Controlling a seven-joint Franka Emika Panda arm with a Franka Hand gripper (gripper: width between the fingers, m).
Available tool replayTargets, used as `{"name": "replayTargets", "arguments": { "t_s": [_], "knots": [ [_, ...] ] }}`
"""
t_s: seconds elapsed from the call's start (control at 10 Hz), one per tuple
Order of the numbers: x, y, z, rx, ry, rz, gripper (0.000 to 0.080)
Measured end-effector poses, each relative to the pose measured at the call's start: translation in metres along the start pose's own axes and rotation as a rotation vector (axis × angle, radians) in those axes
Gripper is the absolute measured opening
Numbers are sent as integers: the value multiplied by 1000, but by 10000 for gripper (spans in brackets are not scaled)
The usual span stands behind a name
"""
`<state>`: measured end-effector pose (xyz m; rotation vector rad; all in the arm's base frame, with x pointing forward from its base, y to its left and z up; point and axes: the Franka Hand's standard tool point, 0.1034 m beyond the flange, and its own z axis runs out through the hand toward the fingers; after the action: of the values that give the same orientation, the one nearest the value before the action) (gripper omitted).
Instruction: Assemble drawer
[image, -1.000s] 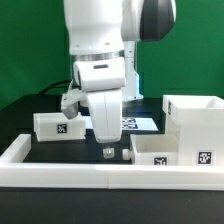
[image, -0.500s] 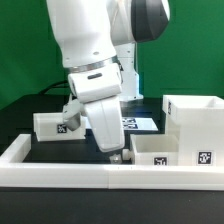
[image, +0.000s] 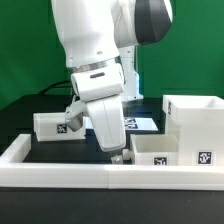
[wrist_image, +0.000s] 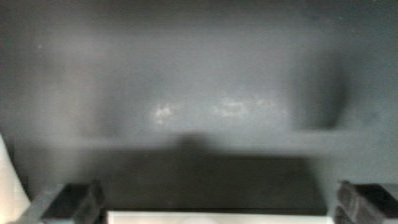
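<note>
The tall white case (image: 195, 118) stands at the exterior view's right. One low tray (image: 160, 150) sits at its left, by the front rail. The other low tray (image: 54, 125) sits at the left, behind the arm. My gripper (image: 119, 153) is tilted and low over the black table, its tips at the near tray's left wall. In the wrist view my gripper (wrist_image: 217, 205) is open wide, with dark fingers (wrist_image: 71, 203) at both sides. A white edge (wrist_image: 214, 218) shows between them. I cannot tell whether the fingers touch it.
The marker board (image: 137, 123) lies flat behind the gripper. The long white rail (image: 90, 172) edges the table's front and left. A green wall stands behind. The dark table top (wrist_image: 214, 90) fills most of the wrist view.
The arm has tilted, and the gripper has swung toward the exterior view's right, closer to the near tray's left wall. Over the last half second it has barely moved.
</note>
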<state>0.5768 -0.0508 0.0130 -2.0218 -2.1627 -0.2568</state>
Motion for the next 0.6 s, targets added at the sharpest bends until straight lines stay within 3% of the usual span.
{"name": "replayTargets", "arguments": {
  "t_s": [0.1, 0.3, 0.4, 0.6],
  "knots": [
    [2, 0, 2, -32, -10, 5, 649],
    [17, 5, 3, -52, -5, 2, 649],
    [23, 9, 3, -74, -7, 0, 649],
    [34, 10, 5, -72, 4, 12, 649]
  ]
}}
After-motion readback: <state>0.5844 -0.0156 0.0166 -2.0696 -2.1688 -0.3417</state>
